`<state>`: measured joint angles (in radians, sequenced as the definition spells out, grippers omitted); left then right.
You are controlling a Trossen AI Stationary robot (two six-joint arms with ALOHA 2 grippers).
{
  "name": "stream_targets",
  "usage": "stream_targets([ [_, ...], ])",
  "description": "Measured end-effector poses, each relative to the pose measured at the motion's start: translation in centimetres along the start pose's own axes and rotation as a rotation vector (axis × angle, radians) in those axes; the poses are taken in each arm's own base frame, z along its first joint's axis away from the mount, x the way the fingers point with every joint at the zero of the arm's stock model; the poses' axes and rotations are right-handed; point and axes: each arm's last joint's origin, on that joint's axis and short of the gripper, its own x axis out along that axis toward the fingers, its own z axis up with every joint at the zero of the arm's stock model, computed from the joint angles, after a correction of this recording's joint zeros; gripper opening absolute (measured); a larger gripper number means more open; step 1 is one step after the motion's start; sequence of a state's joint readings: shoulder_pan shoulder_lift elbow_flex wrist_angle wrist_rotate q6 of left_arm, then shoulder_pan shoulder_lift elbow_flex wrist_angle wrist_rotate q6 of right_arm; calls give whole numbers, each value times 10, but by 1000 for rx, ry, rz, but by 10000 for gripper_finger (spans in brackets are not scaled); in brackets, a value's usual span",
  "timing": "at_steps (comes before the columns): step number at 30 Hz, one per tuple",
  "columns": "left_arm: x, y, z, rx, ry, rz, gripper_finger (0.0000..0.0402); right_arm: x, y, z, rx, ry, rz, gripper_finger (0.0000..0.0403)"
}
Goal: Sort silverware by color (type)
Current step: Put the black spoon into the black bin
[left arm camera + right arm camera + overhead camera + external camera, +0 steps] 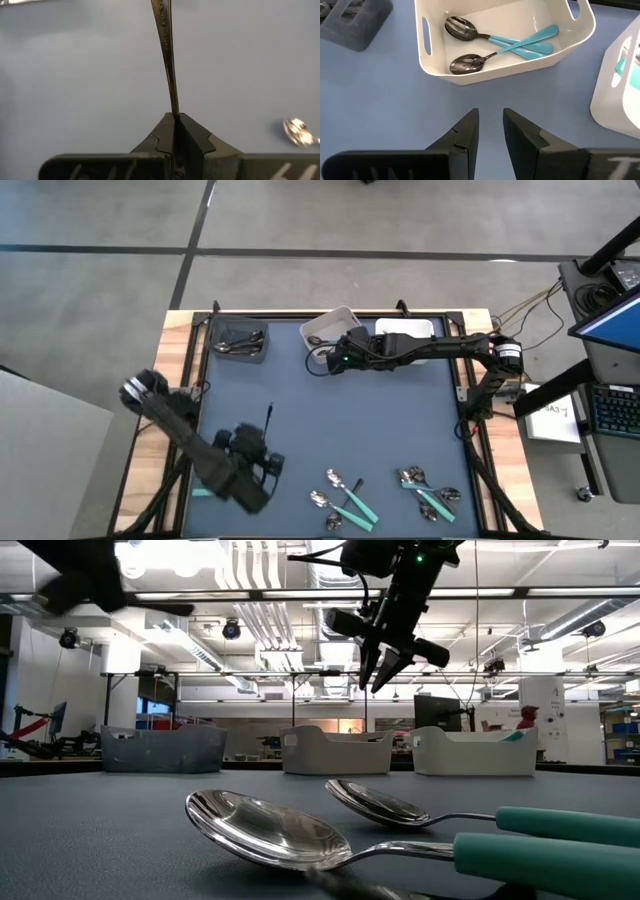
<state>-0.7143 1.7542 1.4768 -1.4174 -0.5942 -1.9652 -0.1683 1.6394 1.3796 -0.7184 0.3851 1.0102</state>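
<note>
My left gripper (175, 119) hovers over the table's near left part (258, 458), shut on a slim dark metal utensil (270, 420). My right gripper (490, 120) is open and empty above the mat (335, 360), just near of a white bin (505, 65). In that bin lie three teal-handled spoons (520, 44). More teal-handled spoons lie flat on the mat near the near edge, one group (345, 495) and another (430, 492). A dark grey bin (240, 340) at the far left holds dark utensils. My left gripper pinches the dark utensil between its two fingers at the narrow neck of its handle. The handle runs straight out beyond the fingertips, in line with them, toward the table's far side. In the low view the arm is high above the mat, so the utensil is lifted clear.
A second white bin (405, 330) stands right of the first at the far edge, with something teal in it (620, 65). In the low view the three bins (340, 752) line the far side. Bare mat (330, 420) lies between the arms. Cables and a desk sit beyond the right edge.
</note>
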Motion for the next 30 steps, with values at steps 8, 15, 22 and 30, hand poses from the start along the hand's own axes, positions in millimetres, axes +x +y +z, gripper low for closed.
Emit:
stream_targets([
  [8,34,50,65,-15,-28,-59,0,0,0,0,0,0,0,79],
  [15,73,110,102,-97,-101,-103,0,0,0,0,0,0,0,79],
  [22,112,165,129,-333,-269,-113,0,0,0,0,0,0,0,79],
  [30,142,205,148,-578,-425,-96,15,0,0,0,0,0,0,79],
])
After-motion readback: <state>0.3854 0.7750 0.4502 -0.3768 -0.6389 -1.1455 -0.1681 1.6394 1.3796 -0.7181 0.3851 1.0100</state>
